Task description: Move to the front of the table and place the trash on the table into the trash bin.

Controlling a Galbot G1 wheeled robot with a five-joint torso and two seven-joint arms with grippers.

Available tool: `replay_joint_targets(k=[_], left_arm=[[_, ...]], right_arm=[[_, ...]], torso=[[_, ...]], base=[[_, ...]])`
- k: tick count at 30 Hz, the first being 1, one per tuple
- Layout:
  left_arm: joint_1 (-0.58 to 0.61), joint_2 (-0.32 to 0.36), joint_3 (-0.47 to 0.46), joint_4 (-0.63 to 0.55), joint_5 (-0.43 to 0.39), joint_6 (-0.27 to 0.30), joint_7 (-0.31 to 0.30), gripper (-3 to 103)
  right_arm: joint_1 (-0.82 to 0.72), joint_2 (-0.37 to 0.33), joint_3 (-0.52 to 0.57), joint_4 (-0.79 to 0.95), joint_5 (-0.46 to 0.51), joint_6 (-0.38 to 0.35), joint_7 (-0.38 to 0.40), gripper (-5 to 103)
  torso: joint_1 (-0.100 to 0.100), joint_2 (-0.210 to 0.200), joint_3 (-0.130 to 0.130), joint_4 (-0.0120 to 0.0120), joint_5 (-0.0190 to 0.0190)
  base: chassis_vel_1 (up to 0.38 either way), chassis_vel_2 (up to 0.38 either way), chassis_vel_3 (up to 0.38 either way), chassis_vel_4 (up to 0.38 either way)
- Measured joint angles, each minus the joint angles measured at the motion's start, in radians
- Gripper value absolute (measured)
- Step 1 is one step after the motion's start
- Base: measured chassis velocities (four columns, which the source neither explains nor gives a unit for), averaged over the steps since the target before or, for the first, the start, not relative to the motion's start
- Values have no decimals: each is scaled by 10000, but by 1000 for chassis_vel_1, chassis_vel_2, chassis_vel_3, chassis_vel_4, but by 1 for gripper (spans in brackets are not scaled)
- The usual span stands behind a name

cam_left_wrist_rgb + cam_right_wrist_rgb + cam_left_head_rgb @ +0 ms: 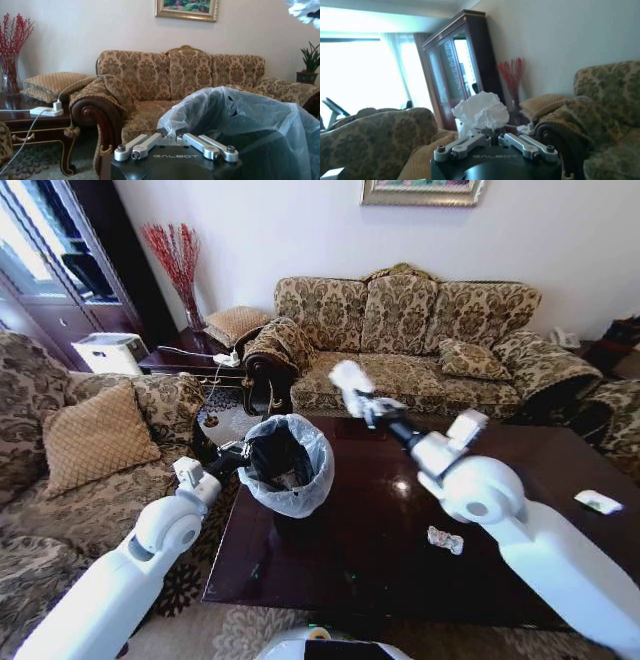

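Note:
The trash bin (297,485), black with a pale plastic bag over its rim, stands on the left part of the dark glossy table (380,575). My left gripper (238,454) is at the bin's left rim, shut on the bag edge (172,125). My right gripper (358,395) is raised above the table's far side, just right of the bin and higher than its rim. It is shut on a crumpled white paper (481,109), which also shows as a white blur (305,9) in the left wrist view. A shiny wrapper (445,540) and a white scrap (598,501) lie on the table.
A patterned sofa (420,330) stands behind the table and an armchair with a tan cushion (95,435) stands to its left. A dark side table (190,360) with a white power strip sits in the corner. The carpet (250,630) shows at the table's near edge.

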Motion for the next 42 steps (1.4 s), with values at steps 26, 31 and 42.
replay_joint_targets(k=[26,31,42], left_arm=[[-186,42,-15,263,-49,-9,59,3],[-202,51,-3,322,-52,-22,80,3],[-194,-36,-477,607,374,-17,-70,3]], right_arm=[[955,566,-2387,-634,-714,-614,-91,64],[1102,653,-2132,-701,-755,-335,-54,80],[-777,147,956,-1510,-1212,-79,-167,100]], torso=[[-2,2,-1,-3,1],[-2,2,-1,-3,1],[-2,2,-2,-2,0]], base=[[0,0,0,0],[0,0,0,0],[0,0,0,0]])
